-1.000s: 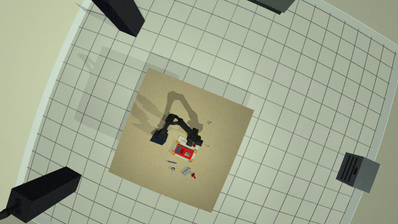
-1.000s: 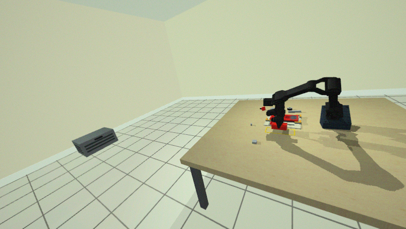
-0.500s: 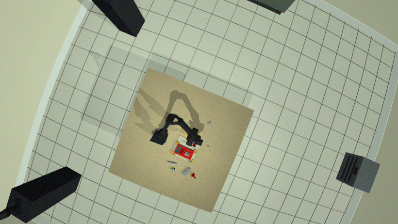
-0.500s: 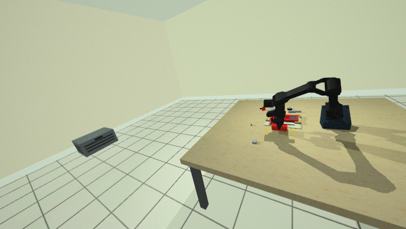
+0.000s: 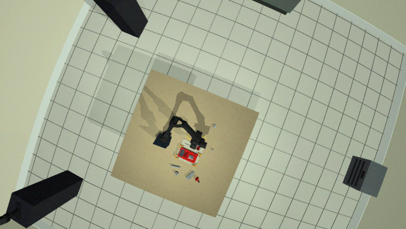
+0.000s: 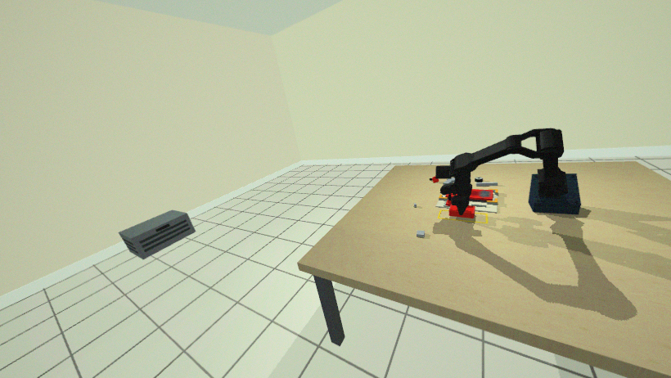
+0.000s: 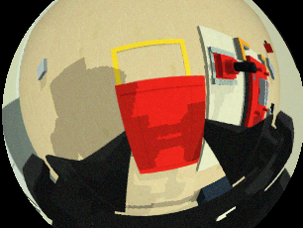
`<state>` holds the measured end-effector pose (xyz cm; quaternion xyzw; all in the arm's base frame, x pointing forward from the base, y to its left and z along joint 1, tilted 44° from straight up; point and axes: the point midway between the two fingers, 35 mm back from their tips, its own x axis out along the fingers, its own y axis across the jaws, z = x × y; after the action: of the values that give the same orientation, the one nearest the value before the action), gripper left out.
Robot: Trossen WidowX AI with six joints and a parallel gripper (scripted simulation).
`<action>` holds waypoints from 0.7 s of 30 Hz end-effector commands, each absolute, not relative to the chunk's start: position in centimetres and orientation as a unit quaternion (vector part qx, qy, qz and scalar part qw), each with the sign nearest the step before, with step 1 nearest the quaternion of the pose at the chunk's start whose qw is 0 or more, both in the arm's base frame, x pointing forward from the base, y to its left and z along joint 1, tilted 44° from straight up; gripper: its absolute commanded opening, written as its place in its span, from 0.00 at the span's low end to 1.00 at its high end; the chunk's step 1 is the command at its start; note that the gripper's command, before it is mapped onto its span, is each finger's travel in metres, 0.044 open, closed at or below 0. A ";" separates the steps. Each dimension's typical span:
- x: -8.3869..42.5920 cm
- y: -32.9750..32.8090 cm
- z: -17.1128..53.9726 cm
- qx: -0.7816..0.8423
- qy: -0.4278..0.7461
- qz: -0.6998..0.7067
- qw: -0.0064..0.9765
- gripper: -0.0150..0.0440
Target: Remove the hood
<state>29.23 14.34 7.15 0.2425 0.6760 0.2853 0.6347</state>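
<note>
"Where do we have the hood?"

"Off the car. We see the red, boxy hood point(image 6: 469, 211) point(image 7: 160, 111) between the fingers of the black parallel-jaw gripper point(image 5: 195, 143) point(image 6: 461, 212) point(image 7: 164, 129). In the wrist view it covers the near part of the yellow rectangular outline point(image 5: 205, 138) point(image 6: 487, 218) point(image 7: 149, 44)."

"Jaws?"

"Well apart, though short of full width, and clamped on the hood, one finger at each side. Not released. We cannot tell whether its underside touches the light brown wooden table point(image 5: 227, 170) point(image 6: 398, 263) point(image 7: 99, 30)."

"And the car?"

"Just beside the outline: the red-and-white toy car point(image 5: 184, 154) point(image 6: 482, 194) point(image 7: 254, 99), orange at its corners. The arm reaches over from its dark blue base point(image 5: 157, 143) point(image 6: 573, 204) point(image 7: 216, 190)."

"Loose pieces?"

"We note a small pale-grey block point(image 5: 214, 125) point(image 6: 420, 233) point(image 7: 43, 68) apart from the outline. On the car's other side we log a slim grey bar point(image 5: 175, 166) point(image 6: 487, 184) and a small round black wheel point(image 5: 176, 173) point(image 6: 478, 179), near each other."
</note>
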 end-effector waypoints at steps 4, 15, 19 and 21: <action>29.1 14.6 6.9 0.245 0.677 0.285 0.633 0.25; 29.1 15.0 6.5 0.246 0.677 0.285 0.633 0.25; 29.1 15.1 6.3 0.246 0.677 0.285 0.633 0.25; 29.1 15.2 6.3 0.246 0.677 0.285 0.633 0.25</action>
<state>29.14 15.06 6.43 0.2428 0.6758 0.2856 0.6347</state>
